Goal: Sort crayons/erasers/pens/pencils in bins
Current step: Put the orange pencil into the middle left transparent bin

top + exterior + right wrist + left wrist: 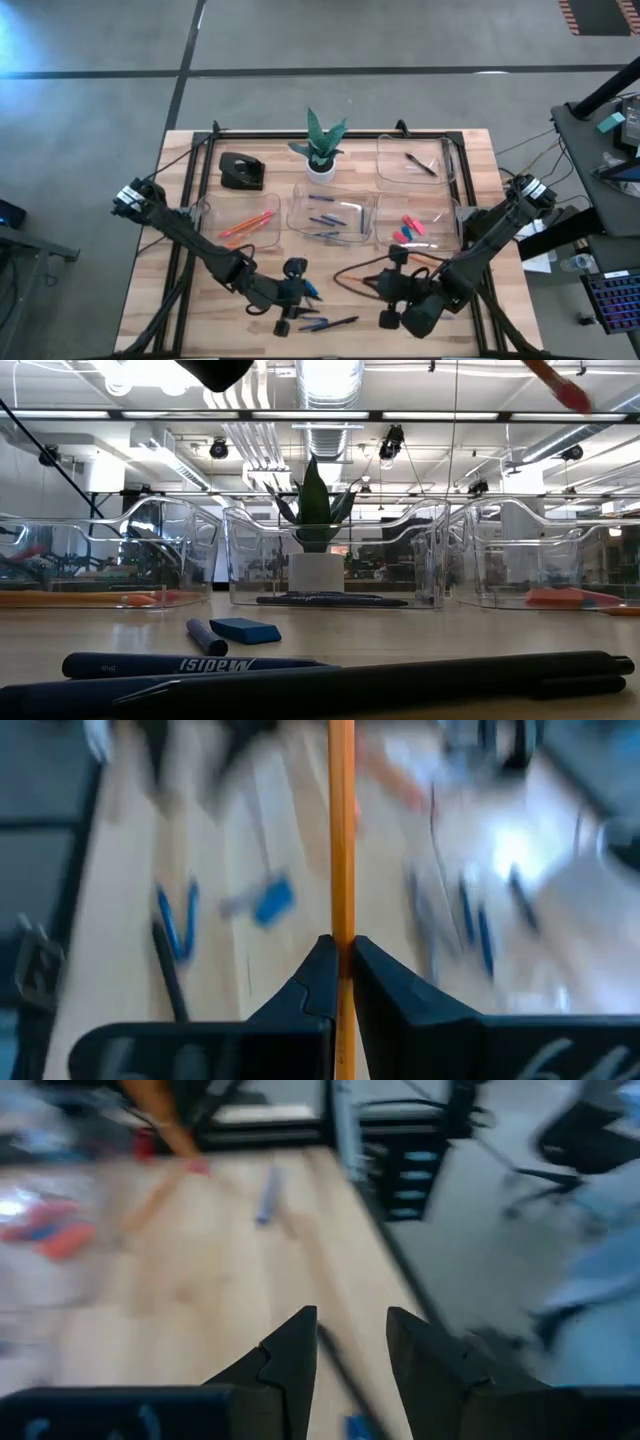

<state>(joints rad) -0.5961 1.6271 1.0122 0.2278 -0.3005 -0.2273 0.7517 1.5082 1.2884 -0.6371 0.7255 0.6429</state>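
My right gripper (341, 945) hangs above the table's near right part (388, 288), shut on an orange pencil (341, 830). The pencil's pinkish end (562, 387) shows high up in the low view. My left gripper (350, 1325) stands open above the near middle (293, 293), over a dark pen (338, 1370). Three dark pens (190, 663) (400, 680), a short blue crayon (205, 635) and a blue eraser (245, 630) lie flat on the wood. Four clear bins stand behind them: one holds pencils (243, 225), one crayons and pens (330, 215), one erasers (418, 228), one a pen (415, 160). My right gripper pinches the pencil's shaft (341, 920) between its two fingers. The pencil runs along the fingers and sticks out well past their tips. It is lifted clear of the table, with its pinkish end down.
A white plant pot (320, 165) stands at the far middle and a black desk object (241, 172) at the far left. Bare wood lies between the bins and the loose pens (328, 324) by the near edge.
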